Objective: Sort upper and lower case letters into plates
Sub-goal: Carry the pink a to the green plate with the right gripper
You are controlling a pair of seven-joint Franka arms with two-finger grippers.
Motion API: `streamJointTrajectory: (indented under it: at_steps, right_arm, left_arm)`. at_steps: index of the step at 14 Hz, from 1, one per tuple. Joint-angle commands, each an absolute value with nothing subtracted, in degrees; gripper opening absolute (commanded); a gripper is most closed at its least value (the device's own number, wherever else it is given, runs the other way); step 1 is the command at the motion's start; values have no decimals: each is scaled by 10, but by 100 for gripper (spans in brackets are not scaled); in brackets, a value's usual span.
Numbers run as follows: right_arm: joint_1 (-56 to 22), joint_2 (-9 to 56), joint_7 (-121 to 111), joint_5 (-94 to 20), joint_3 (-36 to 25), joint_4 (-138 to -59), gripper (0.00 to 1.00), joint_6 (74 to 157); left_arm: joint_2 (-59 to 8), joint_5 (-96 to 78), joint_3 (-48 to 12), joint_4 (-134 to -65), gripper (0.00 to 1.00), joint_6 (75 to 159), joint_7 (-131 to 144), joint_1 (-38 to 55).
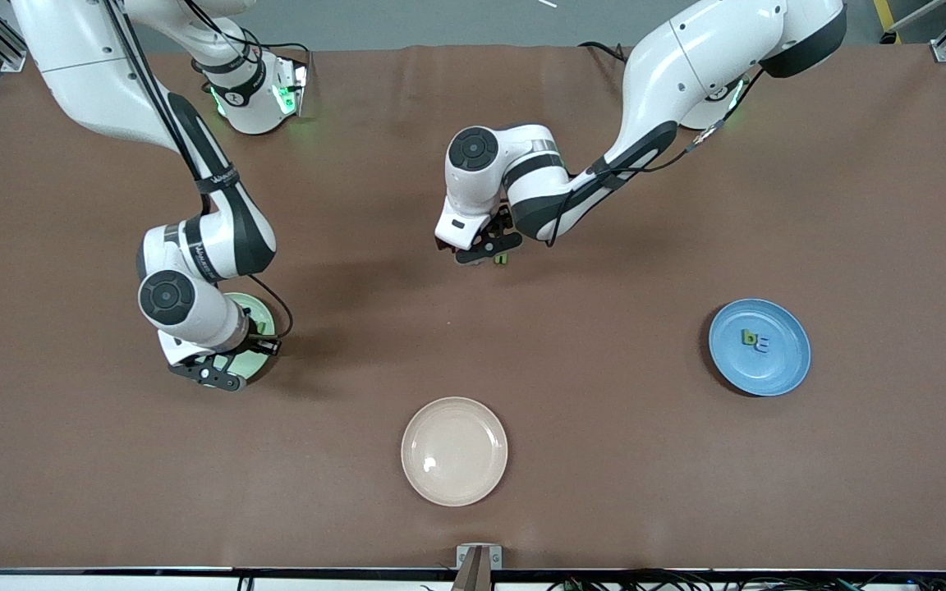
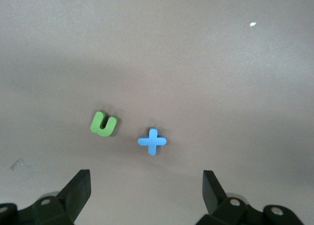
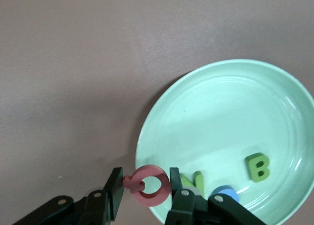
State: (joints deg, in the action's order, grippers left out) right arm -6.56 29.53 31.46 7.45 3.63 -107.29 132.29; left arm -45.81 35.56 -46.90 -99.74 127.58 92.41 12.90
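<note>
Right gripper (image 3: 144, 185): closed on a pink letter (image 3: 149, 184), over the rim of the green plate (image 3: 216, 117).
Green plate: at the right arm's end of the surface (image 1: 604, 460); holds a green B (image 3: 257, 167), a green N (image 3: 192, 179) and a blue letter (image 3: 225, 192).
Left gripper (image 2: 146, 190): fingers spread wide, nothing held, over a green u (image 2: 103, 124) and a blue plus (image 2: 152, 141) lying close together on the surface.
Blue plate (image 1: 781, 369): at the left arm's end; holds two letters (image 1: 755, 340).
Beige plate (image 1: 454, 451): nearest the front camera.
</note>
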Motion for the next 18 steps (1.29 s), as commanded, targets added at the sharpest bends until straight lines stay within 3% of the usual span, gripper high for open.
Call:
streamJointTrajectory:
  at_steps: [1, 6, 10, 18]
  right_arm:
    - [-33, 286, 283, 79, 51, -1092, 0, 1331]
    - [1, 289, 228, 76, 52, -1092, 0, 1340]
    - [36, 299, 119, -6, 51, -1092, 0, 1360]
    - [35, 312, 97, -13, 50, -1117, 1, 1411]
  left_arm:
    - [-469, 370, -458, -999, 100, 1288, 932, 132]
    - [-472, 375, -403, -983, 100, 1291, 933, 186]
    - [-478, 375, -400, -983, 99, 1307, 932, 186]
    - [-493, 376, -382, -969, 95, 1335, 926, 199]
